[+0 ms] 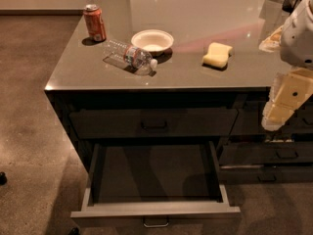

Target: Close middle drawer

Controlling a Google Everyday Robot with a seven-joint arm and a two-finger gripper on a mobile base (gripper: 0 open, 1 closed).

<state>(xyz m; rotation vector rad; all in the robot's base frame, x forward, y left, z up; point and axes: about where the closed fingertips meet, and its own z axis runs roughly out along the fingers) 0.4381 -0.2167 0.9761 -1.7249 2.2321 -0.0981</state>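
The middle drawer [155,214] is pulled far out below the counter. It is wide and shallow, with a low flat front, a small bar handle [156,223] and a long dark empty tray [154,173]. The top drawer [152,123] above it is shut. My arm comes in at the right edge, white and cream. My gripper [274,119] hangs in front of the cabinet's right side, higher than the counter top, to the right of and above the open drawer, not touching it.
On the grey counter [195,13] stand a red can [94,22], a plastic bottle lying on its side [130,57], a white bowl [152,40] and a yellow sponge [217,54]. Narrower dark drawers [286,153] are at the right. Brown floor lies to the left.
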